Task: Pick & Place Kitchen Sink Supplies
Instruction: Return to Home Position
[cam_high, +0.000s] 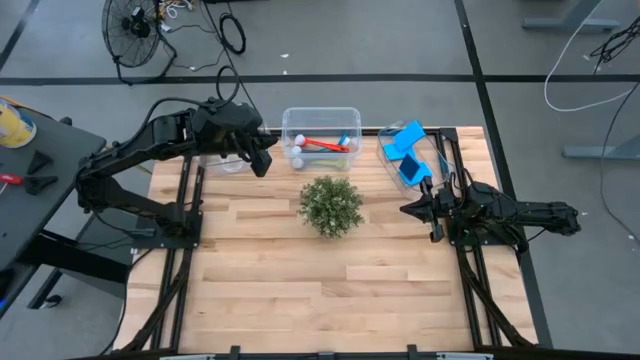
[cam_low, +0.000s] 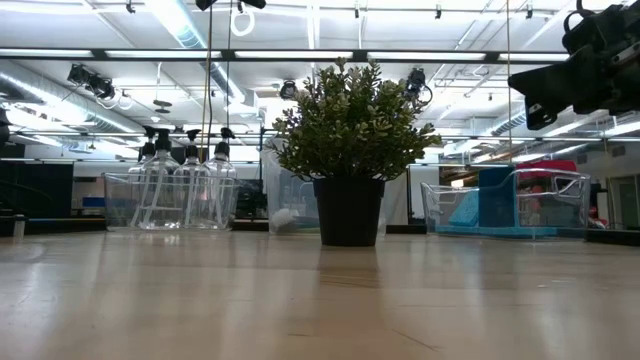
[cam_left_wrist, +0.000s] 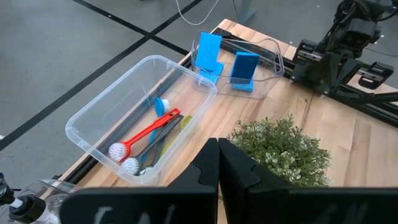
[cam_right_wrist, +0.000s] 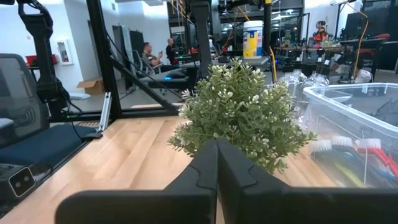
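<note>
Pale wooden table (cam_high: 300, 280) on a grey workshop floor, seen from above, with three clear bins along its far edge.

At far left, the left claw (cam_high: 262, 160) hovers by the far edge, fingers pressed together and empty. Beneath that arm, the left bin (cam_low: 115, 205) holds the clear bottles (cam_low: 160, 190), upright, with black caps. They look smooth and probably slippery; grip the body just below the neck.

Next, the middle bin (cam_high: 320, 111) holds the dish brushes (cam_left_wrist: 149, 132), lying flat. Thin, stiff and light, they are best pinched mid-handle.

A bushy plant (cam_high: 330, 205) stands at the table's centre.

Further right, the right bin (cam_left_wrist: 268, 43) holds the blue sponges (cam_left_wrist: 244, 70), leaning on edge. Soft and light, they would squash; pinch across the flat faces.

At far right, the right claw (cam_high: 410, 210) hovers level near the table's right edge, fingers together, empty.
</note>
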